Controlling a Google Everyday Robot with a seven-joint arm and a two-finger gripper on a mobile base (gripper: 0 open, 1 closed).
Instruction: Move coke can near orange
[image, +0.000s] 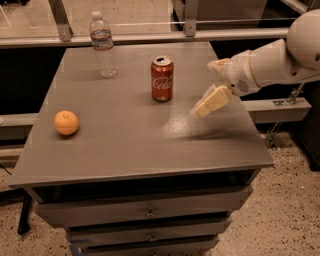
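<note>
The red coke can (162, 79) stands upright on the grey table (135, 145), at the middle of its far half. The orange (66, 122) lies near the table's left edge, well to the left of the can and nearer the front. My gripper (204, 89) hangs over the right part of the table, a short way to the right of the can and apart from it. Its cream fingers (212, 100) are spread, pointing left toward the can, and hold nothing. The white arm comes in from the right.
A clear plastic water bottle (103, 45) stands at the table's far left corner, behind and left of the can. A metal rail and glass run behind the table. Drawers sit below the tabletop. The tabletop ends at the right edge.
</note>
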